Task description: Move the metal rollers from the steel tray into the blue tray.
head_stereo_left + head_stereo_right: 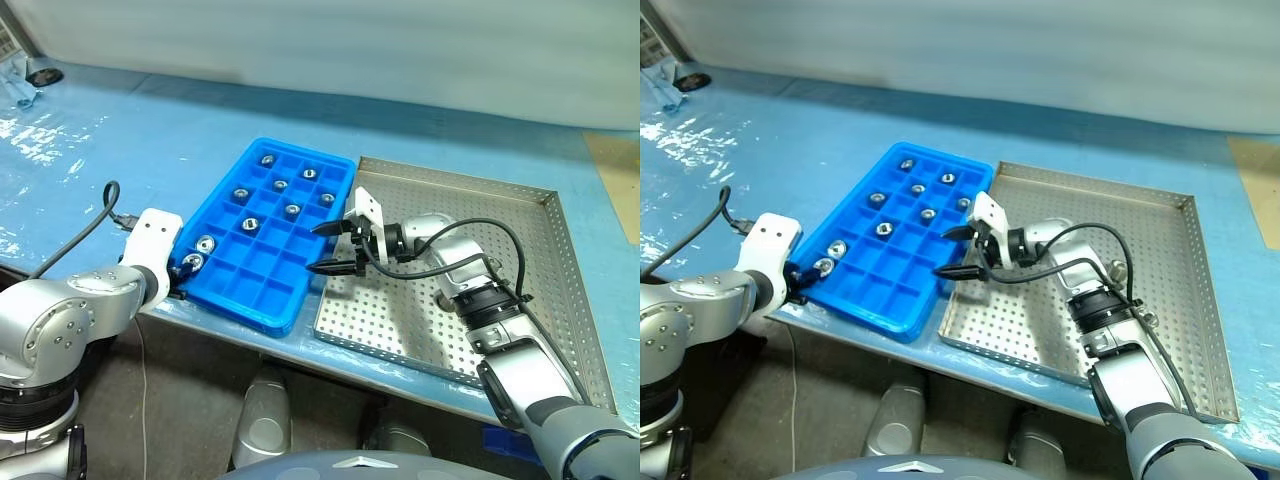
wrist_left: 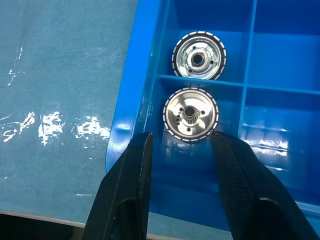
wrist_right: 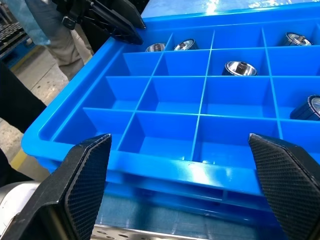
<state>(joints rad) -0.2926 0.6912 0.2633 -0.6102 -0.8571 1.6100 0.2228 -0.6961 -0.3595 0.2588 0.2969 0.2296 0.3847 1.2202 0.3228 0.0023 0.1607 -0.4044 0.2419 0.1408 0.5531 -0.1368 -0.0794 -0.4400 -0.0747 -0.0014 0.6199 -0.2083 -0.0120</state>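
Observation:
The blue tray (image 1: 232, 290) lies on the table, left of the steel tray (image 1: 560, 300). Several metal rollers (image 1: 292, 210) rest in its compartments. Two of them (image 2: 198, 56) fill neighbouring compartments at the near left corner. My left gripper (image 2: 180, 137) points down at that corner, fingers apart. The nearer roller (image 2: 190, 115) lies just beyond its fingertips (image 2: 142, 150), resting in its compartment and not gripped. My right gripper (image 1: 320, 248) hovers at the seam between the two trays and faces the blue tray. It is wide open with nothing between its fingers (image 3: 90, 165).
Both trays sit near the table's front edge (image 1: 400, 375) on a blue covering (image 1: 150, 130). A person's legs (image 3: 50, 30) stand beyond the blue tray's left side in the right wrist view. A small dark object (image 1: 40, 75) lies at the table's far left.

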